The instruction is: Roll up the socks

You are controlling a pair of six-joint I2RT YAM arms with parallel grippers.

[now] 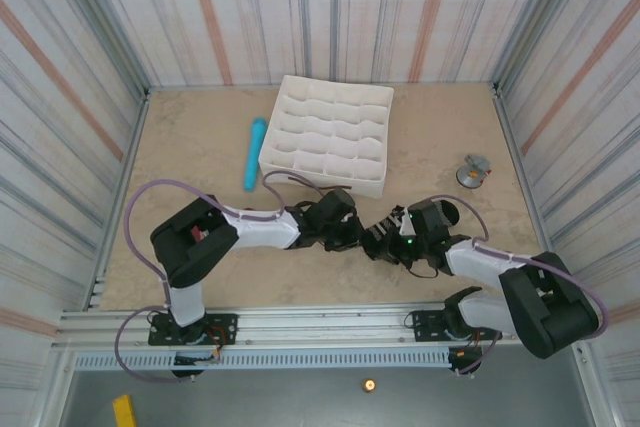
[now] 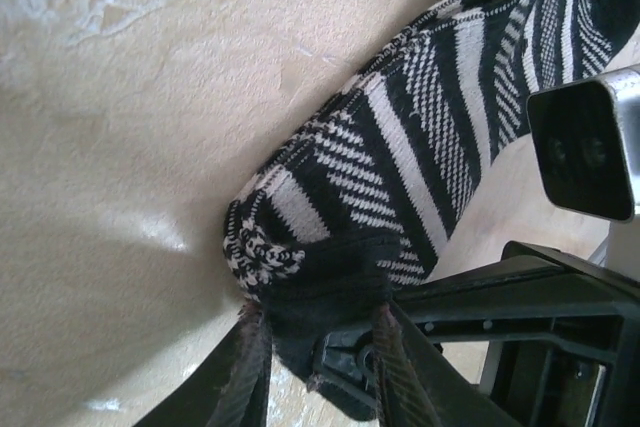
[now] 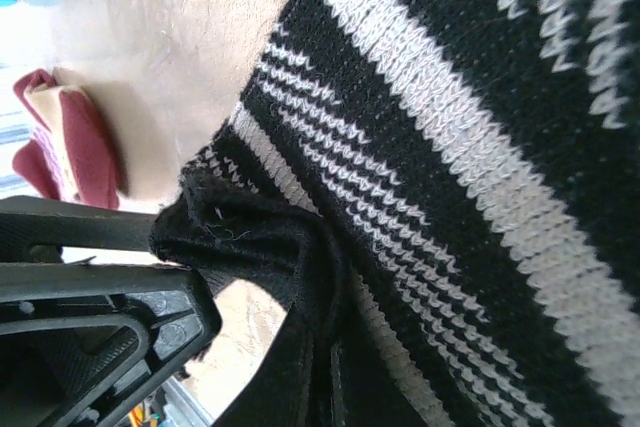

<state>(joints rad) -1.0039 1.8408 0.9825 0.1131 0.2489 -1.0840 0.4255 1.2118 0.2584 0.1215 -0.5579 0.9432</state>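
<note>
Closest to me, both arms reach in from their bases and meet over the near middle of the table (image 1: pixel 200 147), and the black sock (image 2: pixel 420 147) with its white stripes lies on the tabletop right between them. On my left wrist feed the left gripper (image 2: pixel 318 315) has its two fingers (image 2: pixel 250 367) on either side of the sock's plain black end, with the fabric bunched up and filling the gap between them, but I read it as not yet pinching that end. The sock runs away from those fingers as a thick, rounded shape, up and to the right across the beige surface. On my right wrist feed the right gripper (image 3: pixel 315 347) is pressed together on a tuft of the same black fabric, which is drawn into a tight pucker where it goes in; the striped knit spreads out large above and to the right of that spot. Off to the side in that feed, the beige and maroon sock (image 3: pixel 65 137) lies crumpled on the table, apart from the black one. Farther back, the overhead camera gives me a white compartment tray (image 1: pixel 330 183) just beyond the grippers, a light-blue cylinder (image 1: pixel 252 155) lying beside its left wall, and a small grey object (image 1: pixel 472 171) well off to the right.
</note>
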